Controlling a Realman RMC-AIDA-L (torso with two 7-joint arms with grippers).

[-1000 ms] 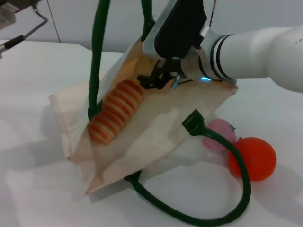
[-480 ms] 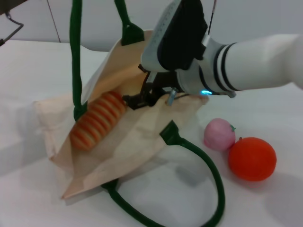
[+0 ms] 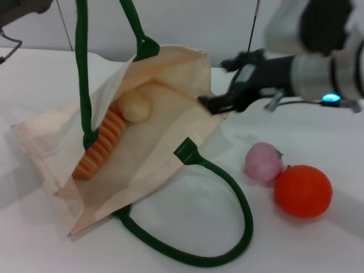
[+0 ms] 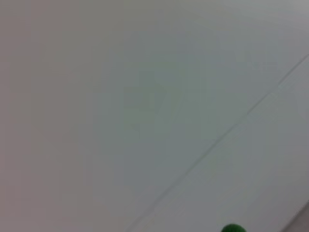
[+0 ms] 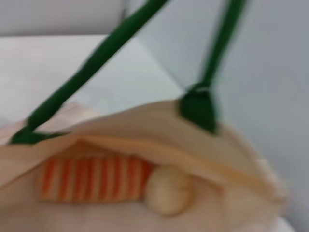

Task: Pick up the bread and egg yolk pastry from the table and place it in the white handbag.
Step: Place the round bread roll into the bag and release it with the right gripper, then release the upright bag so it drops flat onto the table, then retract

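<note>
Inside the white handbag [image 3: 165,128], egg yolk pastry [image 3: 134,106] over half-hidden bread [image 3: 101,147] (right hand [image 3: 219,102] released, outside).

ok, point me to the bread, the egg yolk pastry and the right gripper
bread [image 3: 101,144]: head view, striped middle, inside the white handbag.
egg yolk pastry [image 3: 134,106]: head view, centre of the ball, resting at the bread's end.
right gripper [image 3: 219,101]: head view, between its fingertips, at the bag's rim.

The handbag [image 3: 165,145] is cream-beige with dark green rope handles [image 3: 227,227]. The bread [image 3: 101,145] carries alternating orange and cream stripes; the egg yolk pastry [image 3: 134,106] is a plain pale tan. On the white counter [image 3: 318,244] sit a pink ball [image 3: 263,162] and an orange ball [image 3: 302,191]. The right claw [image 3: 219,102] is black.
</note>
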